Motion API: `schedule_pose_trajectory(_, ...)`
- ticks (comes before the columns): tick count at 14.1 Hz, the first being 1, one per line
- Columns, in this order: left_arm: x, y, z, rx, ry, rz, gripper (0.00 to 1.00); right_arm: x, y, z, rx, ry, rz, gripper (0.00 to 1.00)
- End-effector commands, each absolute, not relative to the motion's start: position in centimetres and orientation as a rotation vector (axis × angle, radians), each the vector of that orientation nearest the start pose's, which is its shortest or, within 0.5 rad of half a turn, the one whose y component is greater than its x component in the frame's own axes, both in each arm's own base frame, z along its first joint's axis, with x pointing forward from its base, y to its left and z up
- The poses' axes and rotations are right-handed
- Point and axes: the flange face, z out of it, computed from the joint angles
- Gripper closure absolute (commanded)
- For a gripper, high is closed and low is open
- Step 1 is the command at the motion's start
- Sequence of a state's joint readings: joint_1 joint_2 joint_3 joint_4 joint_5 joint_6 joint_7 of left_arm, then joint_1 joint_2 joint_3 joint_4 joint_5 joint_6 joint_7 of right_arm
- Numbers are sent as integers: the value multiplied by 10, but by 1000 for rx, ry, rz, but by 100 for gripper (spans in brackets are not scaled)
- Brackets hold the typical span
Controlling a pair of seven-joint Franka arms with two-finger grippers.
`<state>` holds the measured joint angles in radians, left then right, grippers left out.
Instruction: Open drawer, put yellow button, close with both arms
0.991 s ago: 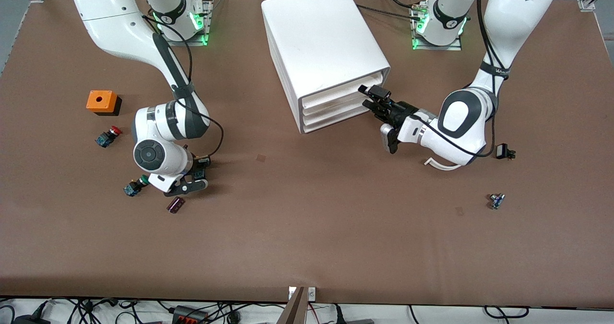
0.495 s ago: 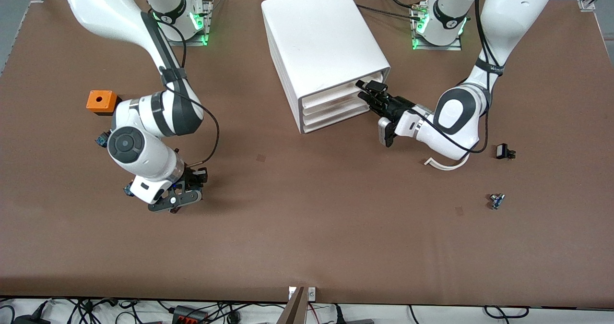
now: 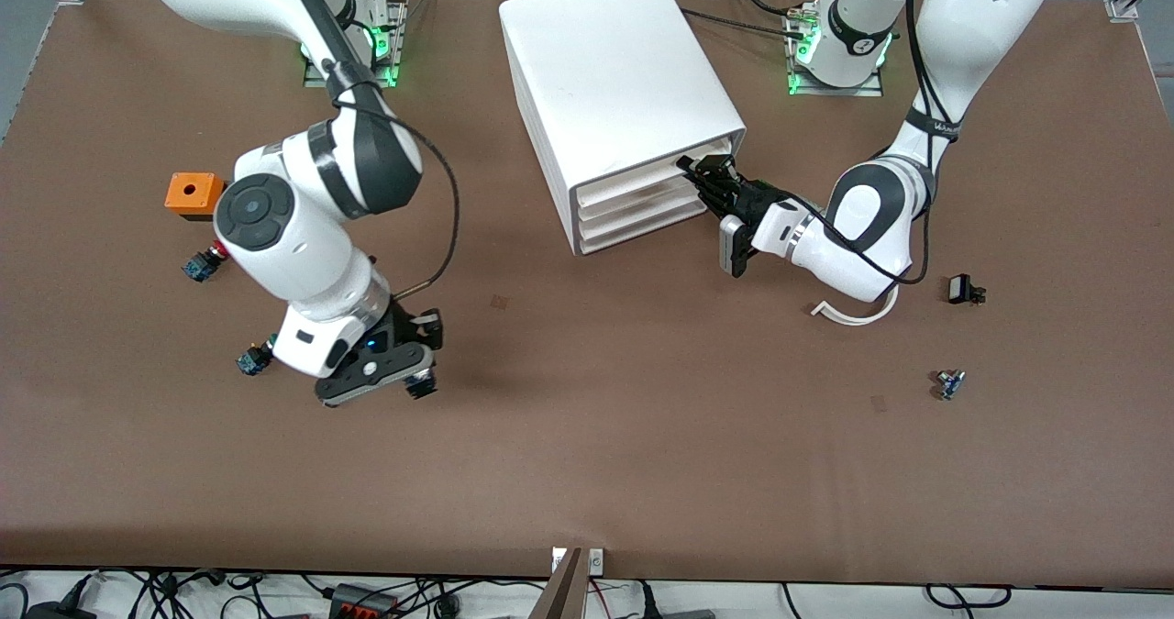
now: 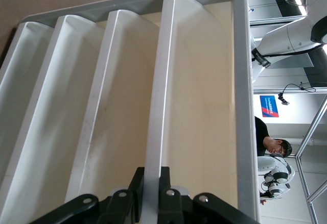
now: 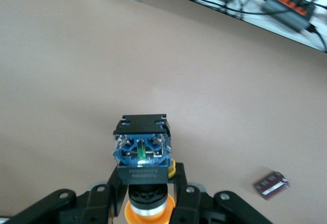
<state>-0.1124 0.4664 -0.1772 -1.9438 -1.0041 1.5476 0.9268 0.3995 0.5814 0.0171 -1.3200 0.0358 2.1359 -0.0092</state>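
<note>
Chunky glossy white arms with dark grey joint covers, thin black cables looping along each forearm, black two-finger grippers with little silver screws, and green lights glowing at both bases.

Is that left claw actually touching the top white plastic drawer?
Touching: in the left wrist view the left gripper has its fingers pinched on the drawer front lip.

The counter [image 3: 642, 436] was plain brown, the cabinet [image 3: 605, 60] all white, its drawer [image 4: 199, 96] cream-white inside. The yellow button [image 5: 145, 183] showed an orange-yellow cap under a black-and-blue body. An orange box [image 3: 193, 193] sat toward the right arm's end, beside a red-capped button [image 3: 204, 260] and a green-capped one [image 3: 254, 358].
</note>
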Motion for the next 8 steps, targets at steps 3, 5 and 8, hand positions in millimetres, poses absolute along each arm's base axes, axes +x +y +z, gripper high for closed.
schedule_pose_trajectory(3,537,-236,272,1849,-690,-426,91,655,356,448,-2937,-678,-313,94)
schedule_pose_trajectory(5,563,-218,268,1912,-736,-421,90,644,377,461,-2937,-617,-316,95)
schedule_pose_trajectory(8,585,-203,265,1955,-765,-401,90,631,404,470,-2931,-557,-325,95)
